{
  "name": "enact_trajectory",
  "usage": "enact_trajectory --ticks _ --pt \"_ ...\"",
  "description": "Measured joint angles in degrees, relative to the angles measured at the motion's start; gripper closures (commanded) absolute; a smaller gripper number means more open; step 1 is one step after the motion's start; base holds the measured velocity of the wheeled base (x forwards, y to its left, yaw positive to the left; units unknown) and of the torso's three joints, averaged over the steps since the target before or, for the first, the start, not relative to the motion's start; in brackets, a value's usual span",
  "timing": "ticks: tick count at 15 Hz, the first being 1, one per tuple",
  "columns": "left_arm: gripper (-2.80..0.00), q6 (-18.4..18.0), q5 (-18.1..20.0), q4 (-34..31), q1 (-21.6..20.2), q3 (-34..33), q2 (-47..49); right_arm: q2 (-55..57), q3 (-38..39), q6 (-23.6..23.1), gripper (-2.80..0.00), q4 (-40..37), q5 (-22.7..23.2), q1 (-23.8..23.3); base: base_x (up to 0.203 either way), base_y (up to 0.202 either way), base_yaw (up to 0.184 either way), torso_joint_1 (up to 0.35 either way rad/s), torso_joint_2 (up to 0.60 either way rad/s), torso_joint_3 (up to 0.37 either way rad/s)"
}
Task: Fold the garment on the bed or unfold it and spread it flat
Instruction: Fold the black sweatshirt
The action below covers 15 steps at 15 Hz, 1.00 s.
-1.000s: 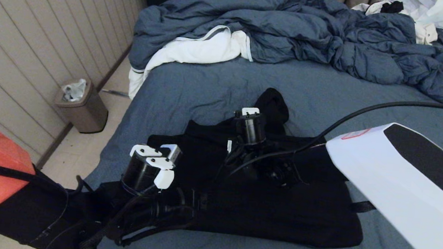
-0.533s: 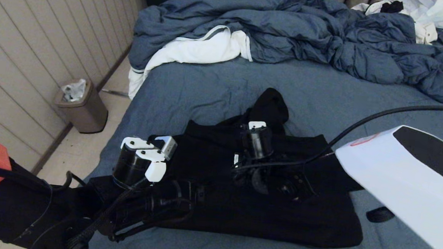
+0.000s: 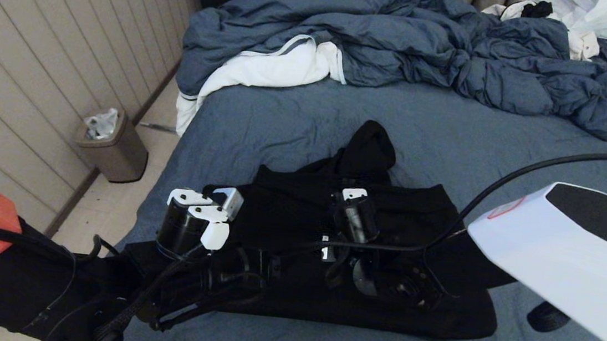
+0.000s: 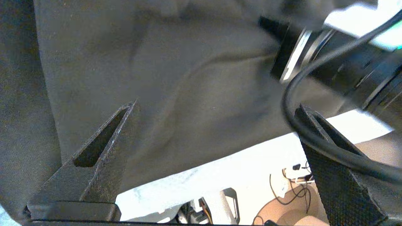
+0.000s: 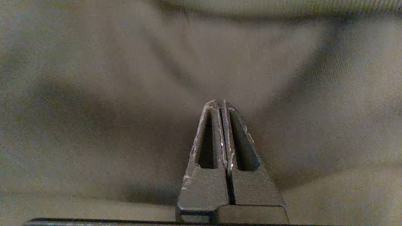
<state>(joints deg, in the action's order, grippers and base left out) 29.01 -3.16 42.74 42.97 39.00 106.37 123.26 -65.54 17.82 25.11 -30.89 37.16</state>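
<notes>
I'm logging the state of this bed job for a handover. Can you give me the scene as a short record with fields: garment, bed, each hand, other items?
garment: black hoodie, lying in a folded block on the near part of the bed, hood pointing away from the robot
bed: blue-grey sheet
left hand: fingers wide apart, over the hoodie's left edge, holding nothing
right hand: fingers shut, tips against the hoodie fabric
other: crumpled duvet at the far end; bin on the floor to the left
</notes>
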Motion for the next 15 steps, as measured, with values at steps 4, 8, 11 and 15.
enact_trajectory --ticks 4,8,11,15 --pt "-2.8 0.0 0.0 0.0 -0.1 0.1 0.3 -0.7 -5.5 -1.6 0.0 -0.8 0.0 -2.7 0.0 0.0 0.0 0.0 0.0 0.0" --pt "-2.8 -0.1 0.6 -1.6 -3.3 1.3 -0.7 -6.7 -10.4 -2.0 0.0 -7.6 1.9 -8.5 0.0 0.0 0.0 0.0 0.0 0.0" --pt "-2.8 0.0 4.4 -6.0 -9.0 3.8 -3.3 -10.3 -16.1 0.0 0.0 -16.6 5.1 -16.5 0.0 0.0 0.0 0.0 0.0 0.0" --pt "-2.8 0.0 10.1 -11.8 -17.3 7.7 -5.4 -11.1 -23.1 0.1 0.0 -27.8 17.1 -26.0 0.0 0.0 0.0 0.0 0.0 0.0"
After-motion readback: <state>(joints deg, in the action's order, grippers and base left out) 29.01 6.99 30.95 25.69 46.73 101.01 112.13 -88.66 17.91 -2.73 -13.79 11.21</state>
